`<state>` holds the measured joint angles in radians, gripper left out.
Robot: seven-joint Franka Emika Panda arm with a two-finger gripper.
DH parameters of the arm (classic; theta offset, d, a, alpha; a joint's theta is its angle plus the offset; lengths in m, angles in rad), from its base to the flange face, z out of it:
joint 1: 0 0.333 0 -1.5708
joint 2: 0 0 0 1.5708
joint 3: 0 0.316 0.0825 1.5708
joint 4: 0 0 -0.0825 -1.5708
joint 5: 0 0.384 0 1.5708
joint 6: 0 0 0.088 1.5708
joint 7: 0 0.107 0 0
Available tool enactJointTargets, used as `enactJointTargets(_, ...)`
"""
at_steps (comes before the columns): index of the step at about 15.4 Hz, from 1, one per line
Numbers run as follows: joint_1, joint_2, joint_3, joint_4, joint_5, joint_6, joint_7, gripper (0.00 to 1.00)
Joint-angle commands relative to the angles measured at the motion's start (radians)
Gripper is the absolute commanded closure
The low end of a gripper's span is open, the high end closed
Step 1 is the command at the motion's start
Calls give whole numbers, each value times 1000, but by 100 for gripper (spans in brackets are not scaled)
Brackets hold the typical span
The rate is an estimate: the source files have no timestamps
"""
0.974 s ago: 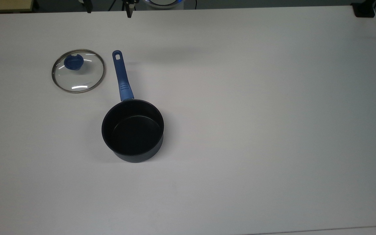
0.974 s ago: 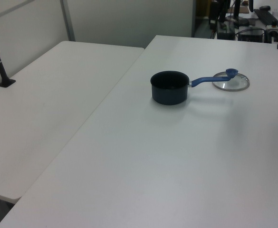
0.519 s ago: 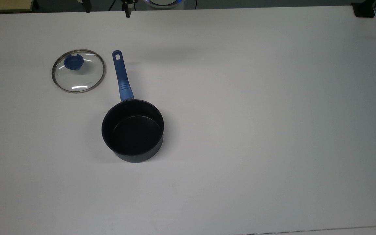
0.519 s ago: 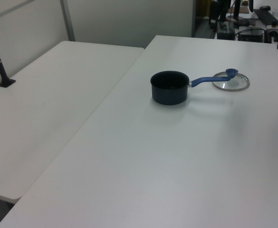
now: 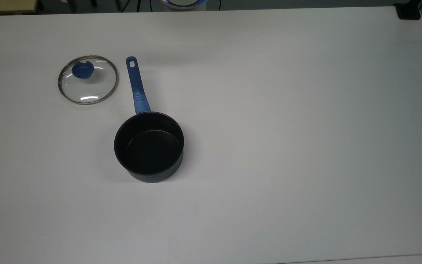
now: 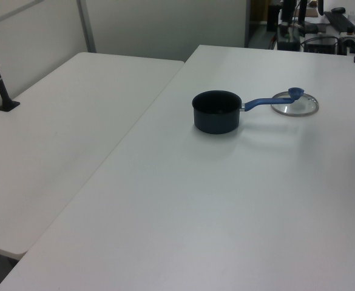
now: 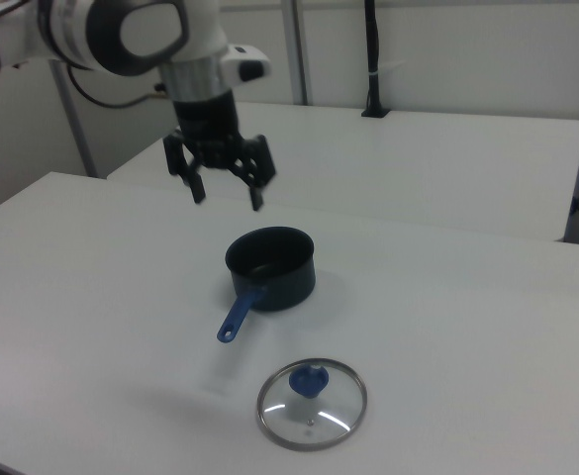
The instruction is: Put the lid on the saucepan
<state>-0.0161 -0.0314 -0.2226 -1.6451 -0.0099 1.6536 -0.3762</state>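
In the right view the lid [image 7: 312, 403] lies flat on the white table [image 7: 487, 327] nearest the camera, the uncovered saucepan [image 7: 271, 269] just beyond (handle toward the lid), and the hand [image 7: 225, 194] hovers behind, fingers spread wide, holding nothing.

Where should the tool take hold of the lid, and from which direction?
Grip the blue knob of the lid, coming straight down from above. The lid lies flat on the table with the knob pointing up, and its thin rim sits flush on the surface, leaving little to pinch. The open tool hangs high above, and the pan stands apart, so the way down looks free.
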Motion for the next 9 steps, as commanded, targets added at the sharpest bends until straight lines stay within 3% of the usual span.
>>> enactJointTargets(1,-28,-7,-44,-70,-120,-15,-194,0)
enactJointTargets(3,-54,4,-63,-106,-137,30,-193,0)
enactJointTargets(9,-77,13,-130,-375,-128,361,-190,0)
